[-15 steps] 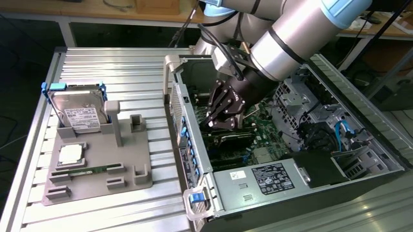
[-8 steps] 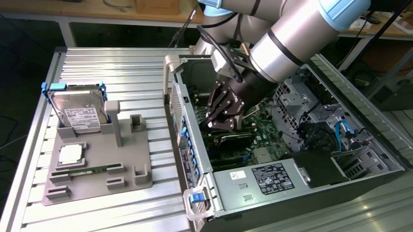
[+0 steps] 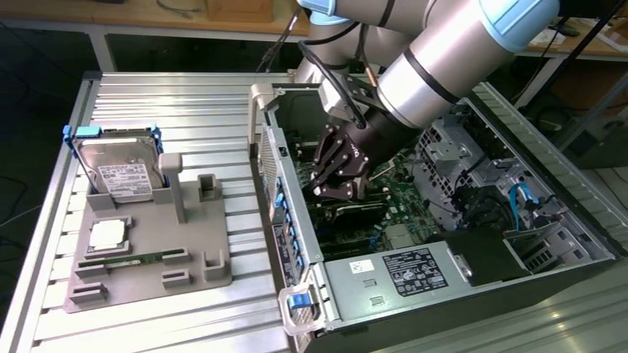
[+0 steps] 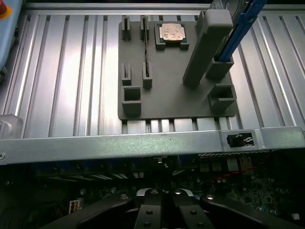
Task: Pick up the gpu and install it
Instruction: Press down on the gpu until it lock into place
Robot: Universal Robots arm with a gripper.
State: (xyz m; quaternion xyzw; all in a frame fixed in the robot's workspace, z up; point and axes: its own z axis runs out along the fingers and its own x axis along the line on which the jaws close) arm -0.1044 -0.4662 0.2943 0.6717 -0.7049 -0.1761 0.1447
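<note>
The end effector (image 3: 334,191), fingers pressed together, sits directly over the gpu (image 3: 355,213) inside the computer case (image 3: 294,243). Pick-up is complete; seating appears nearly finished.

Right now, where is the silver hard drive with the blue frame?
In the exterior view, the hard drive sits on the grey holder plate at the exterior view's left, outside the open computer case.

A robotics lab or workshop: a ribbed aluminium worktop (image 3: 196,110) carries an opened computer case (image 3: 365,288) and a grey parts fixture (image 3: 147,243), with wooden benches (image 3: 128,15) behind.
</note>
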